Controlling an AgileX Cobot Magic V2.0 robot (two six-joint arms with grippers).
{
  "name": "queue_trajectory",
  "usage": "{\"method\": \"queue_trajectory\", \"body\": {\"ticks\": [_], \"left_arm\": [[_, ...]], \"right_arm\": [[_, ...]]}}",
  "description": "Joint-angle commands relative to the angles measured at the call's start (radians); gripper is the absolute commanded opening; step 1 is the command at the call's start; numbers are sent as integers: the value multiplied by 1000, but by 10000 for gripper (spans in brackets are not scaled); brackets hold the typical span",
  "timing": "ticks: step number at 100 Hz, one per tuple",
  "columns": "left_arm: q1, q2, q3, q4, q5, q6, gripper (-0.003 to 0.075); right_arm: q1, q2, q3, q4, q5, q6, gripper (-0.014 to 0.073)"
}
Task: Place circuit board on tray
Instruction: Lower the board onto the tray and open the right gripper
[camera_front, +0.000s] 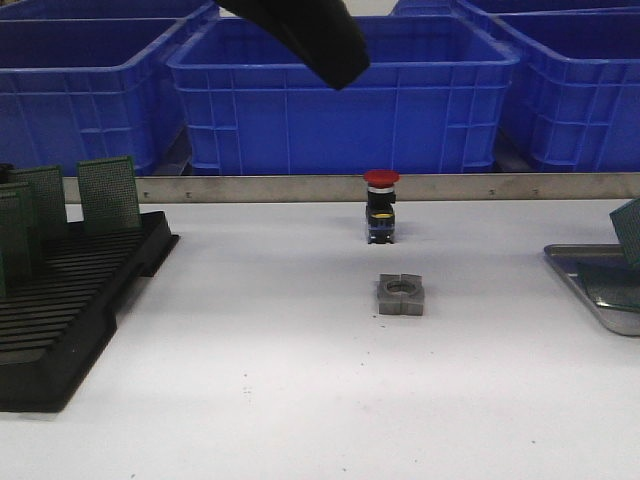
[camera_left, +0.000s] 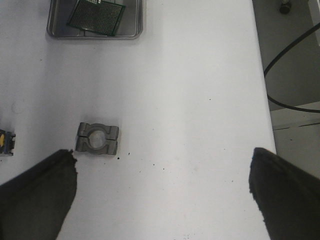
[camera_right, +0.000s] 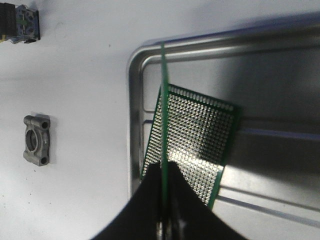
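Observation:
The silver-grey tray (camera_right: 135, 75) sits on the white table at the right; it also shows in the front view (camera_front: 585, 275) and the left wrist view (camera_left: 55, 30). One green circuit board (camera_right: 200, 140) lies flat in it. My right gripper (camera_right: 163, 175) is shut on a second green circuit board (camera_right: 163, 100), seen edge-on and held upright over the tray's near-left part. This board shows at the right edge of the front view (camera_front: 630, 230). My left gripper (camera_left: 162, 170) is open and empty, high above the table's middle.
A black slotted rack (camera_front: 70, 300) with several upright green boards (camera_front: 108, 192) stands at the left. A grey metal clamp block (camera_front: 401, 295) and a red-capped push button (camera_front: 381, 205) sit mid-table. Blue bins (camera_front: 340, 100) line the back behind a metal rail.

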Motion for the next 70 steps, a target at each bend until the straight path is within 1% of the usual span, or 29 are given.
{"method": "queue_trajectory", "body": {"ticks": [1,39,57,64,70], "left_arm": [[-8,-52,-26,-61,38,-3,641],[-8,-52,-26,-61,38,-3,641],[-8,-52,-26,-61,38,-3,641],[-8,-52,-26,-61,38,-3,641],[-8,-52,-26,-61,38,-3,641]], "right_arm": [[-6,-49,-29,35,45,7,-67],[-6,-47,-29,35,59,23,-67],[-6,-5,-29,35,85,25,-60],[-6,9,-29,35,91,25,-18],[-6,11,-29,35,91,26,57]]}}
